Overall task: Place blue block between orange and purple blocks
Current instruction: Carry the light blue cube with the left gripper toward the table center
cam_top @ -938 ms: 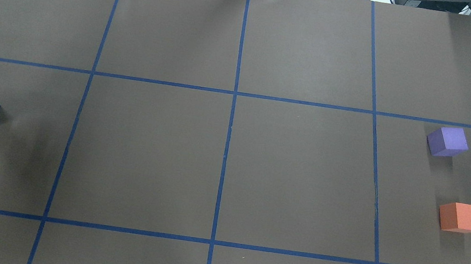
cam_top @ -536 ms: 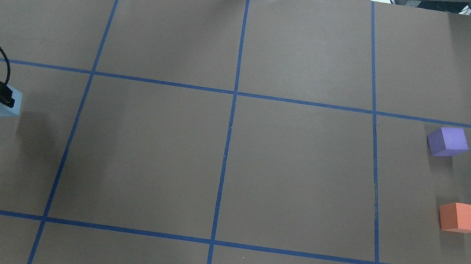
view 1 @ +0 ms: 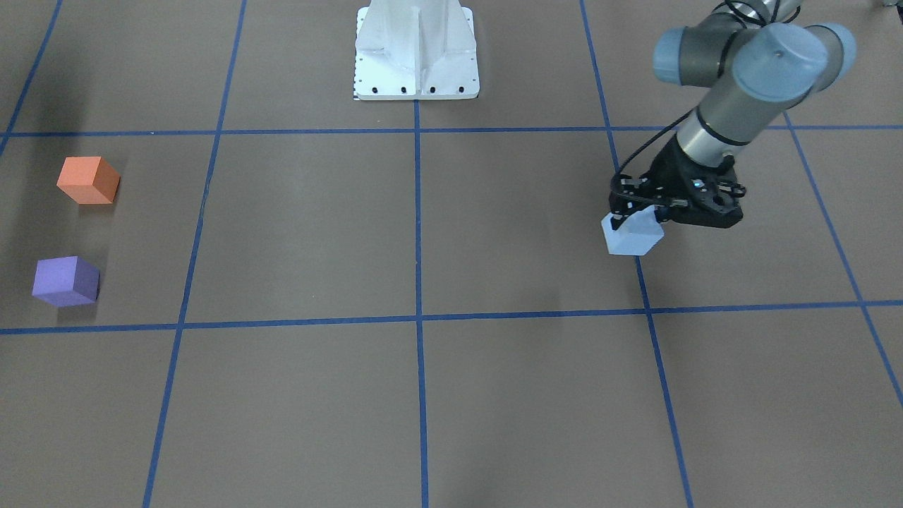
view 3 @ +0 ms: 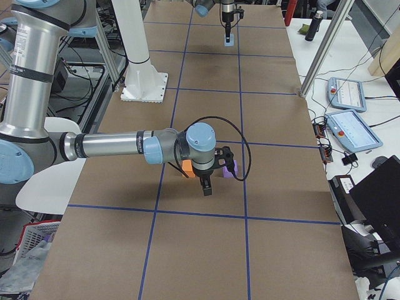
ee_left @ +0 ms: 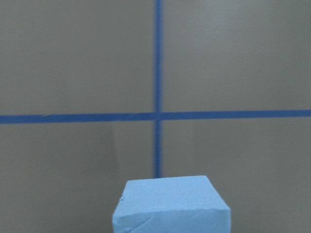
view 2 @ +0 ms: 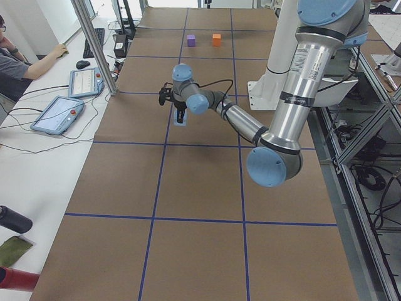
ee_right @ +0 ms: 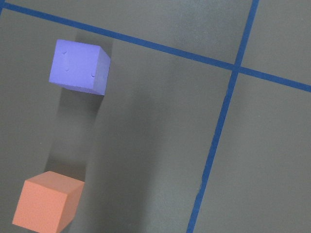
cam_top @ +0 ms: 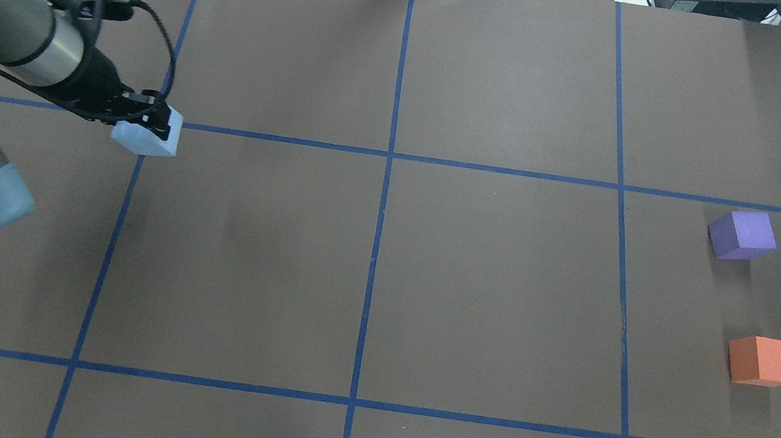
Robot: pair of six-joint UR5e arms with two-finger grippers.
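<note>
Clamped shut on the blue block at the left end effector, clear of the surface on the robot's left, well apart from the gap between purple block and orange block far to the right, near the right end effector, that one empty, how far its grip is open impossible to tell.

Table paper is showing brown, gridded blue; blue block is reading pale, purple block and orange block saturated.
</note>
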